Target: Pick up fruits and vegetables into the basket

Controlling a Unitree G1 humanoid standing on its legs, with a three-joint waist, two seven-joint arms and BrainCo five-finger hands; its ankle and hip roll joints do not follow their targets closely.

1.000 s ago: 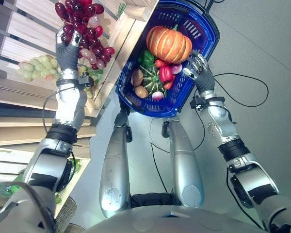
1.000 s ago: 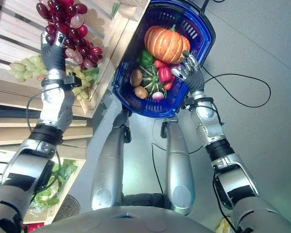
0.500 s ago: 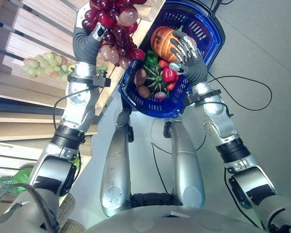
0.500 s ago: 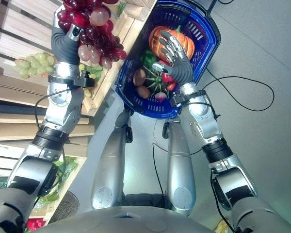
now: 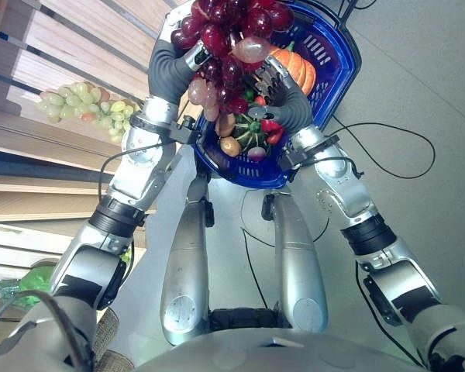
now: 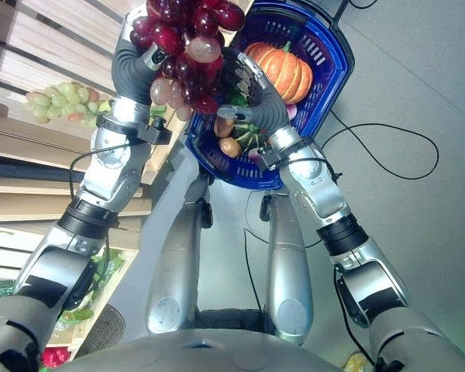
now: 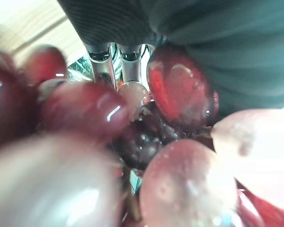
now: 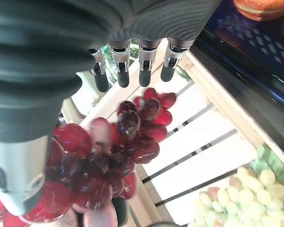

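Currently left hand (image 6: 139,66) has its fingers curled round the top of the red grape bunch (image 6: 187,48), held at the blue basket's (image 6: 325,74) left rim. Right hand (image 6: 256,101), fingers spread, beside it. Bunch looks floppy, bruisable; best gripped by the stem.

1. grape bunch (image 5: 231,46): dark red, a few pale pink.
2. basket (image 5: 332,54): blue.
3. pumpkin (image 6: 283,71): orange, ribbed.
4. second grape bunch (image 5: 85,102): pale green.
5. crate slats (image 6: 54,46): light wood.

Red grapes (image 7: 180,90) crowd against the left hand (image 7: 113,61) and its fingers.
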